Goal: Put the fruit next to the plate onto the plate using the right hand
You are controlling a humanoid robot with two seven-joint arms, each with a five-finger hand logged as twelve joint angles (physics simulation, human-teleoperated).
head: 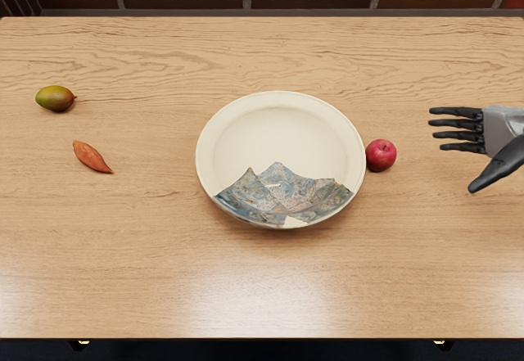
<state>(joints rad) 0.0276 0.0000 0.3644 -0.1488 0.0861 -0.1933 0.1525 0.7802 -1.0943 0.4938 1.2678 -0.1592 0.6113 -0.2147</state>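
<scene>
I'm seeing the right robot hand (pixel 481 140) showing at the picture's right edge, fingers spread and gripping nothing, with its arm getting cut off by the frame. The red apple (pixel 381 155) is sitting on the bench (pixel 262 279) just beside the plate (pixel 201 152), at its right rim, apart from the hand. Far left are lying a greenish mango (pixel 55 97) and an orange-red pointed item (pixel 91 156); I can't tell what that one is.
</scene>
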